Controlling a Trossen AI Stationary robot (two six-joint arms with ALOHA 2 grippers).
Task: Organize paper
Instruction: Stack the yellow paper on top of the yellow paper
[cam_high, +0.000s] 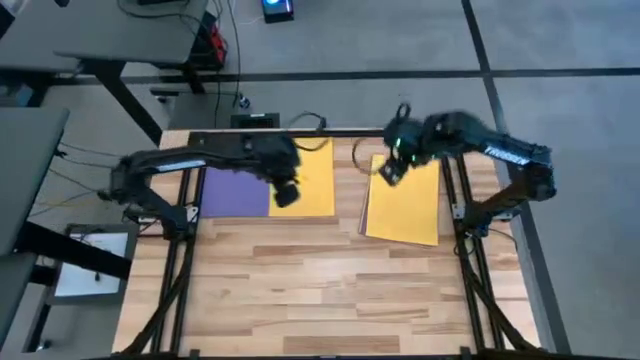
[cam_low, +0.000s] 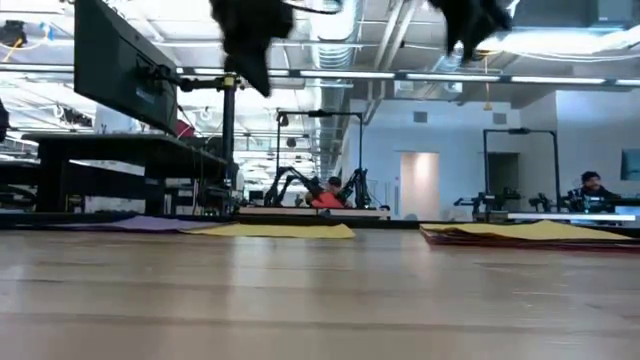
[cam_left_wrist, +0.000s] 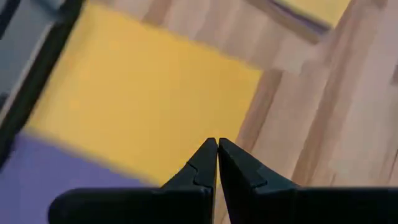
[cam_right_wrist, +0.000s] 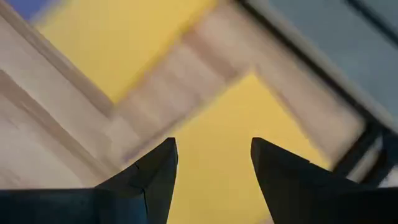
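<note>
A purple sheet (cam_high: 234, 192) and a yellow sheet (cam_high: 312, 180) lie flat, side by side, at the table's far left. At the far right a stack of paper topped by a yellow sheet (cam_high: 405, 200) lies flat, darker sheets showing at its left edge (cam_high: 362, 210). My left gripper (cam_high: 285, 195) hangs shut above the seam between the purple and yellow sheets, holding nothing (cam_left_wrist: 217, 155). My right gripper (cam_high: 390, 172) hangs open above the stack's far left corner (cam_right_wrist: 214, 162), clear of it.
The near half of the wooden table (cam_high: 320, 290) is bare. A dark frame rail (cam_high: 260, 132) runs along the far edge. A white printed sheet (cam_high: 95, 262) lies on a stand left of the table. A bare strip (cam_high: 348, 190) separates the left yellow sheet from the stack.
</note>
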